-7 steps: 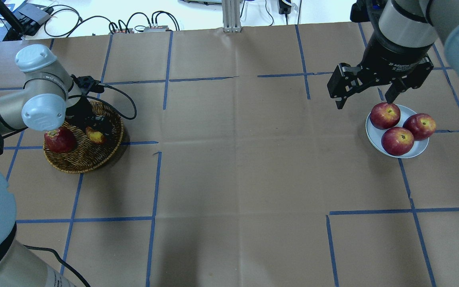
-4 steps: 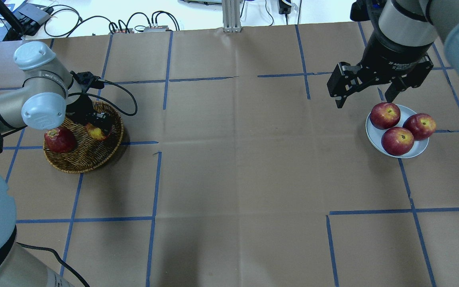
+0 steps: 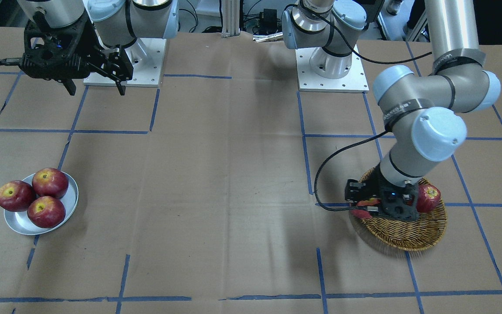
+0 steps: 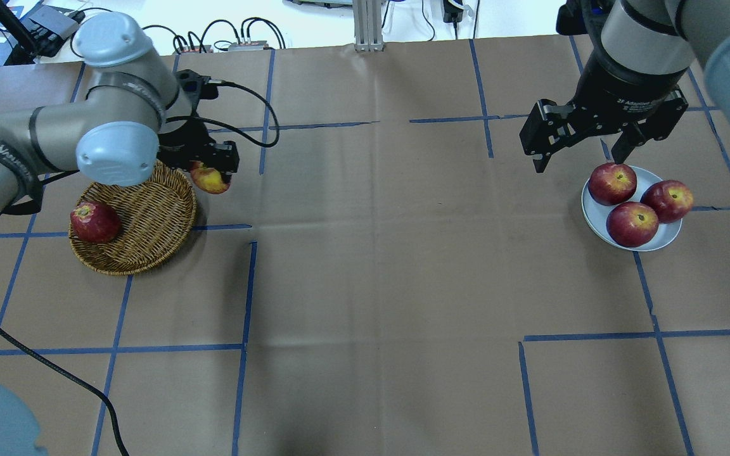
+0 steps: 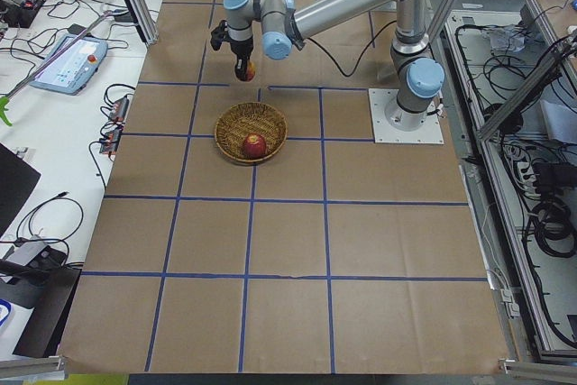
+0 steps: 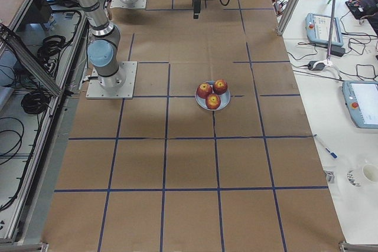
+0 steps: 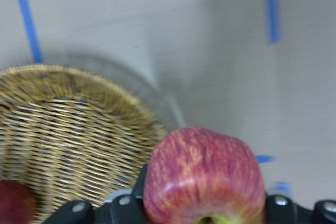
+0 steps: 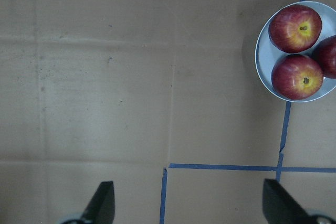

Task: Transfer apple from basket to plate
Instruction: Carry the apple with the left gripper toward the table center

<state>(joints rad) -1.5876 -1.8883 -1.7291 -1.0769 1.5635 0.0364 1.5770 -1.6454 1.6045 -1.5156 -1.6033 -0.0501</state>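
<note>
My left gripper point(image 4: 210, 171) is shut on the apple point(image 4: 211, 182), red with orange streaks and a yellow patch. It holds the apple in the air just past the far right rim of the brown wicker basket point(image 4: 143, 237). The left wrist view shows the apple point(image 7: 205, 177) between the jaws, with the basket point(image 7: 68, 119) below and to the left. The silver plate point(image 4: 664, 239) is at the far right and carries three red apples. My right gripper point(image 4: 580, 161) is open and empty, hovering just behind the plate's left side.
A dark red apple point(image 4: 94, 221) lies in the left part of the basket. The three apples point(image 4: 632, 223) fill most of the plate. The left arm's black cable point(image 4: 248, 95) loops above the table behind the gripper.
My left gripper has lifted the apple out of the basket and moved it up, back and right, beyond the rim. The right arm has not moved.
</note>
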